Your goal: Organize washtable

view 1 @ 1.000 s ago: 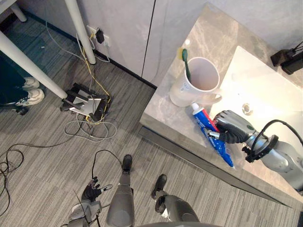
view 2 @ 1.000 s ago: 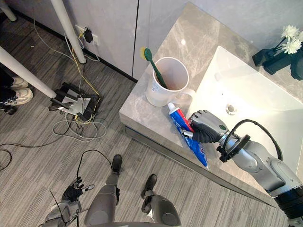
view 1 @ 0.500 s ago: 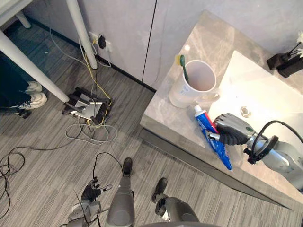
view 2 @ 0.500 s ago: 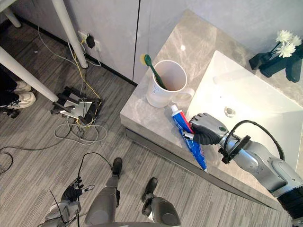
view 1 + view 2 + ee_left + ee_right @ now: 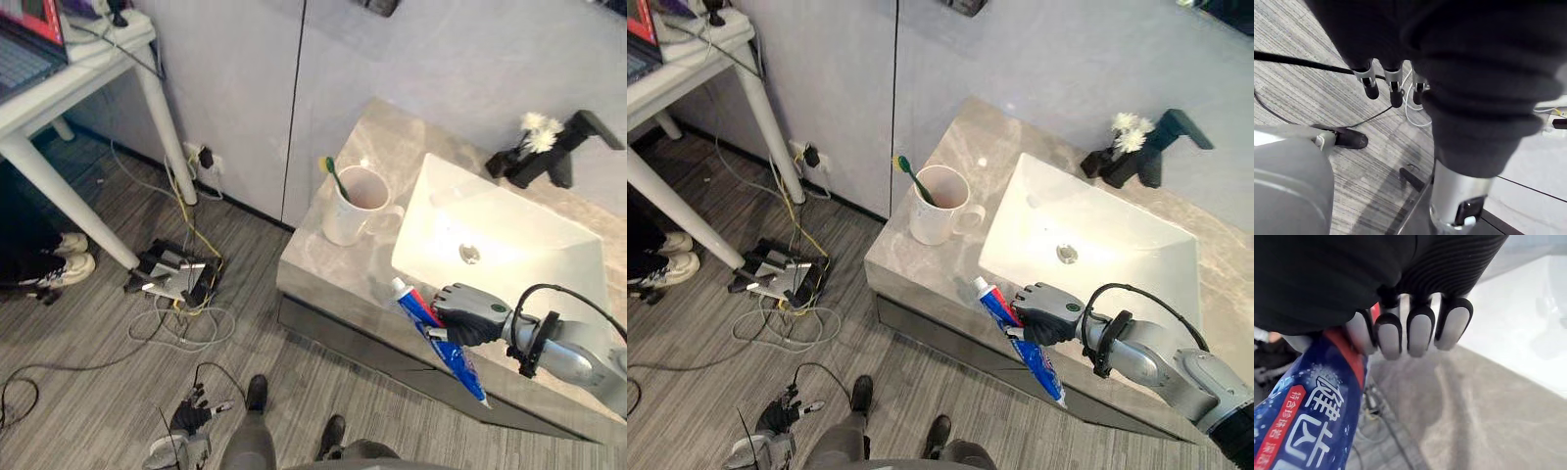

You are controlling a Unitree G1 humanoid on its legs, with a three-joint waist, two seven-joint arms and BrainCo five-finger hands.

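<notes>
Grey stone desk (image 5: 328,269) with a white sink (image 5: 509,245). The right hand (image 5: 470,315) grips the toothpaste (image 5: 457,358), which lay flat a second ago and now seems lifted at the near edge, ready for the cup (image 5: 355,204) far left. The left hand (image 5: 1392,89) hangs relaxed.

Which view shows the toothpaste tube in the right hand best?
Right eye view: the whole toothpaste tube, cap to tail, in the right hand at the front edge of the counter. Left eye view matches. Right wrist view: a close stretch of its body beside the fingers.
</notes>
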